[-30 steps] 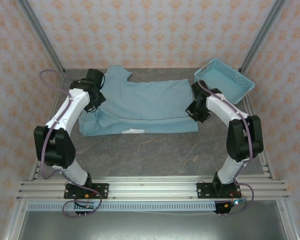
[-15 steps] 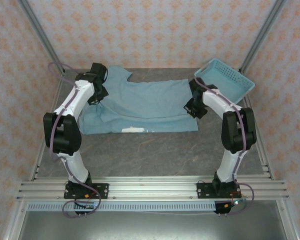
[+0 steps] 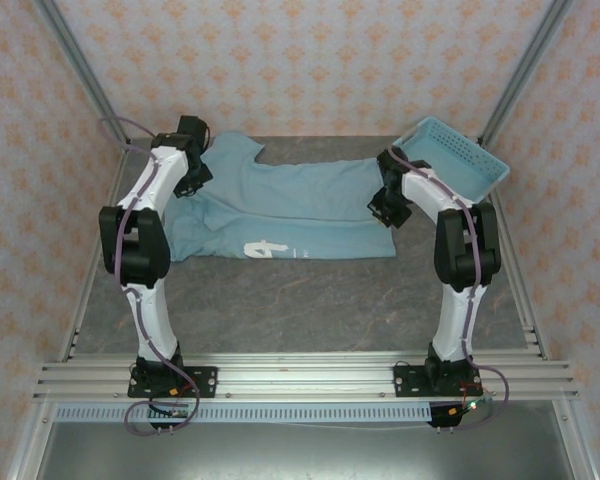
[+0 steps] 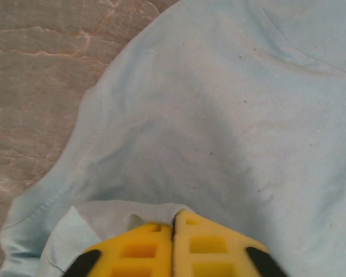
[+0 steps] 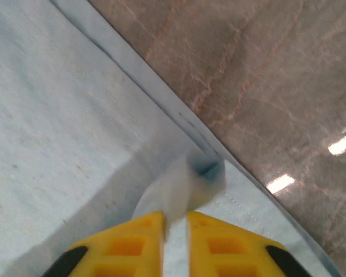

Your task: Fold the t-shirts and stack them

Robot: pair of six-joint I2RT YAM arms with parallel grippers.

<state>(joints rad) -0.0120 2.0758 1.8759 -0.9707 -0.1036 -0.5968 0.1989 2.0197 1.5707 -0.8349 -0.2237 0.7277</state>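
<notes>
Fingers [image 4: 144, 248] of my left gripper [image 4: 173, 225] are pressed flat together with a fold of the shirt [image 4: 219, 115] caught between them, so that side is clenched on cloth. Just ahead of the tips the fabric lifts into a shallow tent, then slopes away. Off to the gripper's left, a hemmed edge curves past onto the bare table [image 4: 40, 69].

My right gripper [image 5: 175, 222] is opening and letting go of the shirt. A thin pinch of pale cloth rises through the narrow slot between its yellow pads and ends in a small curled corner just beyond the tips. Left of that gripper I see flat blue fabric. To its right a stitched hem runs diagonally, with marbled tabletop past it.

From overhead, the two grippers are at opposite ends of the shirt, which lies spread wide between them. On the edge nearer the arm bases, a turned-over strip shows a bit of white lettering [image 3: 265, 248]. Beyond the right gripper and to its right, a basket [image 3: 450, 160] sits near it.
</notes>
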